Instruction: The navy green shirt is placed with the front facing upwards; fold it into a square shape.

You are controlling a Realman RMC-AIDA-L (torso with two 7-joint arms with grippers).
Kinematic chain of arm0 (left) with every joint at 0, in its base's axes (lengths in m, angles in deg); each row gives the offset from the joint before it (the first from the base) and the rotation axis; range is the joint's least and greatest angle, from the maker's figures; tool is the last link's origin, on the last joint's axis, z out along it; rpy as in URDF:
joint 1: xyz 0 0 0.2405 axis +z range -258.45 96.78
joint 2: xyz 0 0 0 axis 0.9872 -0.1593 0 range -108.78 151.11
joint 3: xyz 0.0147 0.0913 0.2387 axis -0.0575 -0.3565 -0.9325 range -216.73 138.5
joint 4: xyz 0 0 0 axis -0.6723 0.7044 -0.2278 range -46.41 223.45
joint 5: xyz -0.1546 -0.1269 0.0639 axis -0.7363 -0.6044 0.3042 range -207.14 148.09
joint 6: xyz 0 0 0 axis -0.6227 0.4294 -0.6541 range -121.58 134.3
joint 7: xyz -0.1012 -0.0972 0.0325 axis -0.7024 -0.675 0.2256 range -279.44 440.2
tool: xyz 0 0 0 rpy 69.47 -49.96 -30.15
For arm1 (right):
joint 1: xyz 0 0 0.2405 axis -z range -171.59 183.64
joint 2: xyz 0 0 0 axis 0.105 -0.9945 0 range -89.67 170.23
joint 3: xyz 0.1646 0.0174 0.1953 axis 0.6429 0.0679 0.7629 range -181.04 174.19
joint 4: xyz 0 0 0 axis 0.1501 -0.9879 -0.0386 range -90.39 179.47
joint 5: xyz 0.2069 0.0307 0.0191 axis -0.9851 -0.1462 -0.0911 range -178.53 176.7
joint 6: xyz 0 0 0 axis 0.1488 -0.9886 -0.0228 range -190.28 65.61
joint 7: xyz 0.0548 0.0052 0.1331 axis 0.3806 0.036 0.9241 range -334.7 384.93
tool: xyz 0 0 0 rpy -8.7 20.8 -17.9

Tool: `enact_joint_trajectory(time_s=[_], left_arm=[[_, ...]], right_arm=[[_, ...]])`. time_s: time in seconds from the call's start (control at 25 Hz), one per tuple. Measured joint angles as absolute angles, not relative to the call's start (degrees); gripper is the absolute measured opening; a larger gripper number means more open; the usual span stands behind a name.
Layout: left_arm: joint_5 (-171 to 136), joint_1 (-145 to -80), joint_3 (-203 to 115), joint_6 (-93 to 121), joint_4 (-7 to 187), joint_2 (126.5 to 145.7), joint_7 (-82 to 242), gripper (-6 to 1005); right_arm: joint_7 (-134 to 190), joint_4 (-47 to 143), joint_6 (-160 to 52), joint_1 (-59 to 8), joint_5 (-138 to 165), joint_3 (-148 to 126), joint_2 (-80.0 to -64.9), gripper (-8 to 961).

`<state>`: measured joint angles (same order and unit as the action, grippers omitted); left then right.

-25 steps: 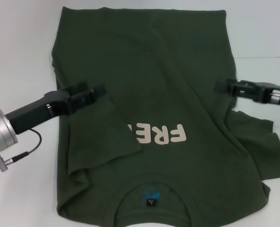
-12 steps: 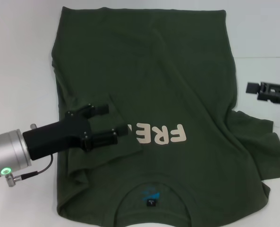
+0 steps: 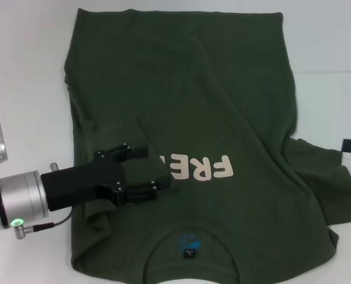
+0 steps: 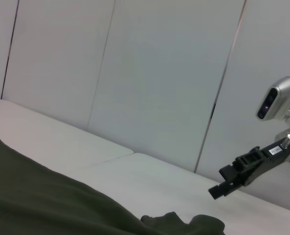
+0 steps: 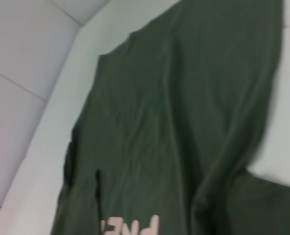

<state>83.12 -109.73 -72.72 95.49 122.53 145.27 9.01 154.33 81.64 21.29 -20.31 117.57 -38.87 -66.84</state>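
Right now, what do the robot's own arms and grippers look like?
The left gripper is boxy matte black with small silver screws, on a silver cylindrical wrist carrying a green indicator light and a thin black cable. The right gripper is the same black, on a silver wrist.

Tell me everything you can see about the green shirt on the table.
The navy green shirt is dark olive, short-sleeved and looks like soft cotton. It lies front up on the white table, collar nearest the robot, with a small dark neck label inside. Its left sleeve is folded inward, covering part of the cream lettering; the right sleeve lies spread and creased. The left gripper is over the folded sleeve, jaws open; contact is unclear. The right gripper is off the shirt.
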Motion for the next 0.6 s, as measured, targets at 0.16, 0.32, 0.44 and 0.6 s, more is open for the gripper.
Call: enact_joint_trajectory(time_s=[0.16,0.32,0.44,0.6], left_arm=[[83.15,-109.96,-72.82,95.05,122.14,145.27,9.03,934],[83.15,-110.05,-72.87,95.03,121.70,145.27,9.05,934],[83.16,-110.05,-73.07,95.03,121.65,145.27,9.07,934],[83.65,-109.99,-73.72,95.04,121.66,145.24,9.14,934]], right_arm=[[154.55,81.29,20.58,-19.31,119.75,-37.07,-66.56,910],[154.57,80.86,18.73,-19.06,121.55,-36.34,-67.26,909],[154.50,80.58,17.40,-19.39,122.41,-36.57,-68.20,909],[154.14,80.28,16.28,-19.92,123.01,-36.61,-69.29,909]])
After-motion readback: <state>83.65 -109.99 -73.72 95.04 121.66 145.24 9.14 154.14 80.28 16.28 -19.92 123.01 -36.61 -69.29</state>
